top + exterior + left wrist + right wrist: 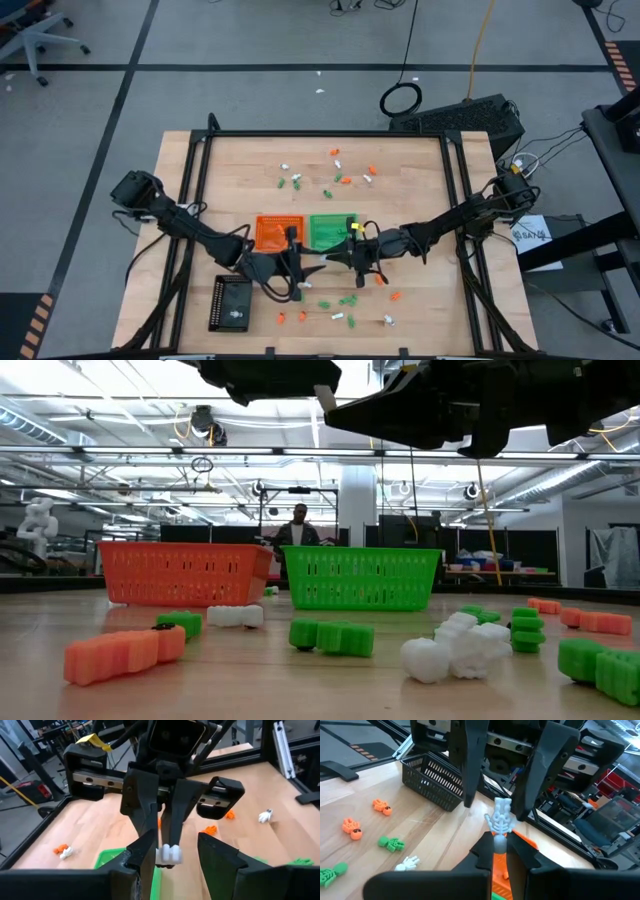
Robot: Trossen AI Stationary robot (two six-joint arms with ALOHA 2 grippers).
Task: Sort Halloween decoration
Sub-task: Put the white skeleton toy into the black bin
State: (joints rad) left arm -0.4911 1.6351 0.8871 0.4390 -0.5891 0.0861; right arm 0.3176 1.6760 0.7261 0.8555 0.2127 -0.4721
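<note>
My right gripper (498,851) is shut on a white skeleton trinket (501,819), held in the air just in front of the orange tray (278,232) and green tray (332,230). My left gripper (172,857) faces it, open, with one finger on each side of the same trinket (169,854). The trinket sits close to one left finger (146,854); I cannot tell whether they touch. Many small orange, green and white trinkets (350,299) lie scattered on the wooden table, near and far. My right gripper pinches the white skeleton's head end (498,839) between its two fingertips. The fingers come level from the table's right side. The skeleton juts out past the fingertips, lifted clear of the table, between the left gripper's open fingers.
A black tray (231,303) stands at the near left. Loose trinkets lie near the front edge (330,636) and beyond the trays (338,180). A dark metal frame (325,134) borders the table. A person (298,530) stands in the room behind.
</note>
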